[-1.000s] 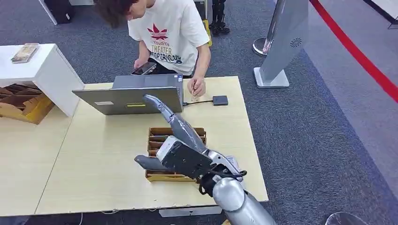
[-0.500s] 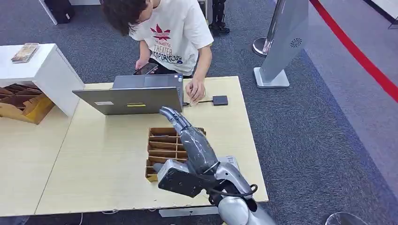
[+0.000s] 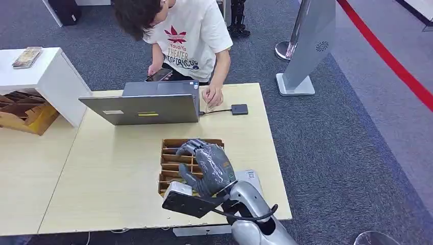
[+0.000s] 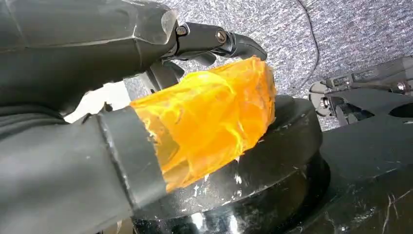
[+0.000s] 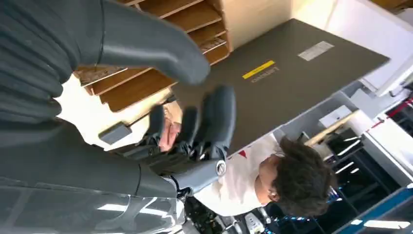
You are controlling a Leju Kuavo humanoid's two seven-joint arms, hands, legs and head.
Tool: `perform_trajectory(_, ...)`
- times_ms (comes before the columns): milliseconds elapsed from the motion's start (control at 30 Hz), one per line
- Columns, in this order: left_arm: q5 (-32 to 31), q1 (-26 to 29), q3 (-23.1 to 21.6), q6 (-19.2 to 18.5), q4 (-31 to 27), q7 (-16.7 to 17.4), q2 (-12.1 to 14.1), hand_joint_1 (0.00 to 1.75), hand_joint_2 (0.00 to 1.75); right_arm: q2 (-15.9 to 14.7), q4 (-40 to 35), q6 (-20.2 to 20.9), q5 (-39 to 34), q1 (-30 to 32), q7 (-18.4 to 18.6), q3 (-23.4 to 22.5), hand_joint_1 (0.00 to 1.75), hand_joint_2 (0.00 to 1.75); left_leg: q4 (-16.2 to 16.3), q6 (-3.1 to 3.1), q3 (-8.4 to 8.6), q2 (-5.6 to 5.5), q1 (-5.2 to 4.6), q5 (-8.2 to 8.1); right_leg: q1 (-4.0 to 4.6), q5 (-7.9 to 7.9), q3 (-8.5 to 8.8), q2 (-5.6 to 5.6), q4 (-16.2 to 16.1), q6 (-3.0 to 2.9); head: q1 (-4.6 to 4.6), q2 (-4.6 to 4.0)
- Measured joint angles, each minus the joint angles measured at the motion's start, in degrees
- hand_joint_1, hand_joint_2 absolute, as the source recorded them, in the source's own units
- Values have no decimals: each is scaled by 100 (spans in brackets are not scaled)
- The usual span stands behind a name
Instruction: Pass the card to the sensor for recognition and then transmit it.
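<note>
Looking through the head view, I saw the right hand (image 3: 207, 166) poised over the brown wooden slotted card tray (image 3: 173, 151) near the front edge of the pale wooden table (image 3: 102, 173). Its fingers were curled downward toward the slots, but I could not tell whether they were touching a card; no card was visible between them. Behind the tray stood the grey open laptop (image 3: 140, 108), and beside it a small dark square sensor pad (image 3: 239, 109) lay flat, wired to the laptop. A person in a white printed T-shirt (image 3: 189, 35) leaned over the far edge, one hand resting near the cable.

From the left wrist view, the left hand (image 4: 146, 73) hung low over dark parts and grey carpet, its thumb wrapped in orange tape. It held nothing that I could see, with the fingers bent loosely.

From the right wrist view, the right hand's thick thumb and dark fingers (image 5: 219, 117) were partly closed with open space between them, so I judged that hand empty. The tray's wooden dividers (image 5: 146, 83) and the laptop's lid (image 5: 292, 68) lay beyond.

My reading was that the task was at its start: the card was presumably in the tray, though I couldn't make it out; picking, presenting at the sensor and handing over all remained.
</note>
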Motion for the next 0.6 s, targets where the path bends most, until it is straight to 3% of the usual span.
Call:
perform_trajectory(133,24,0,0,0,0,18,0,0,0,0,184,-101,267,7,77,-9,45,175,0,0,0,0,0,0,0,0,0,0,0,0,0,0)
perform_trajectory(233,26,1,0,2,0,28,0,0,0,0,299,-179,470,14,138,-31,54,175,0,0,0,0,0,0,0,0,0,0,0,0,0,0)
perform_trajectory(367,28,0,0,2,0,57,0,0,0,0,441,-216,659,18,188,-59,52,175,0,0,0,0,0,0,0,0,0,0,0,0,0,0)
perform_trajectory(433,28,1,0,2,0,59,-2,0,0,0,492,-247,732,18,217,-68,89,175,0,0,0,0,0,0,0,0,0,0,0,0,2,0)
perform_trajectory(500,28,1,0,2,0,66,-2,0,0,0,562,-293,815,17,252,-85,93,175,0,0,0,0,0,0,0,0,0,0,0,0,0,0)
perform_trajectory(533,26,1,0,2,0,66,-2,0,0,0,590,-299,863,18,263,-96,108,175,0,0,0,0,0,0,0,0,0,0,0,0,2,0)
perform_trajectory(567,28,1,0,2,0,66,-2,0,0,0,614,-312,915,18,273,-107,108,175,0,0,0,0,0,0,0,0,0,0,0,0,0,0)
perform_trajectory(600,28,1,0,2,0,70,-2,0,0,0,636,-332,964,18,287,-116,120,175,0,0,0,0,0,0,0,0,0,0,0,0,0,0)
